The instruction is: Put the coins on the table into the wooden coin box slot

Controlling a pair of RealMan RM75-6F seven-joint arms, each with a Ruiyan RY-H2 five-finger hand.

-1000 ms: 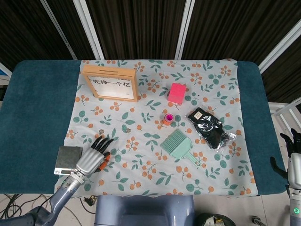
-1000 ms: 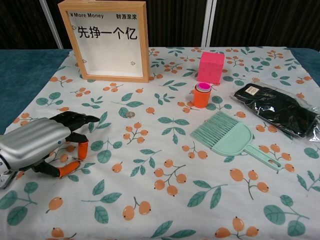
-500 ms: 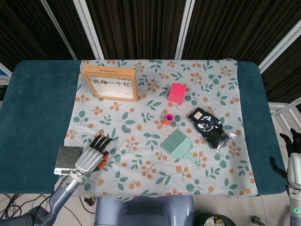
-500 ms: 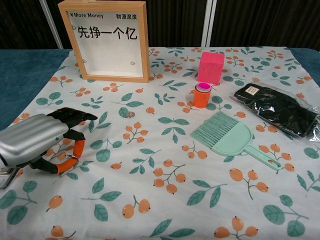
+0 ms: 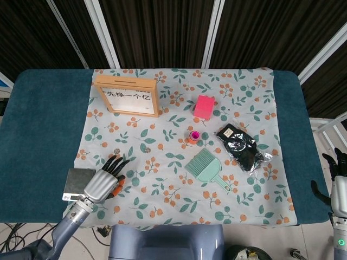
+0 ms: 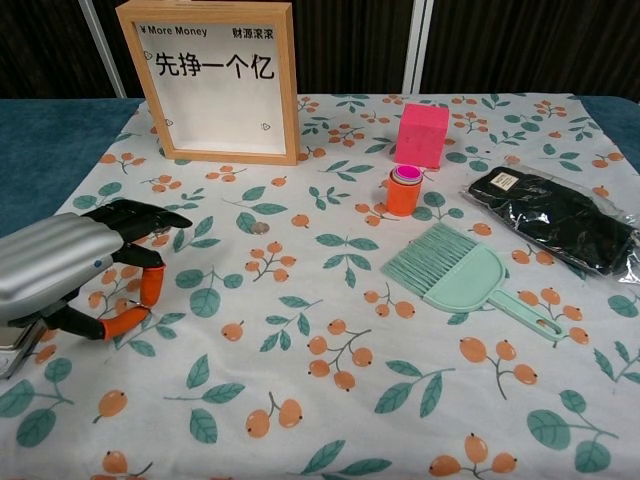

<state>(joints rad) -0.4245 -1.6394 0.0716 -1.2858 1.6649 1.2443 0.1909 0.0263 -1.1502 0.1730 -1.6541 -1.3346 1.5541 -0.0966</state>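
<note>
Your left hand (image 5: 104,181), holding a coin between its orange fingertips, sits nearest the other coins (image 5: 145,147), which lie just ahead and to its right, short of the wooden coin box (image 5: 128,97).

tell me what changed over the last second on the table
The left hand drew back a little toward the robot and its own left, lifting slightly; it holds a coin between its orange fingertips. The coin on the cloth, the wooden coin box, brush and orange cup stayed put. The right hand still hangs off the table's edge.
</note>
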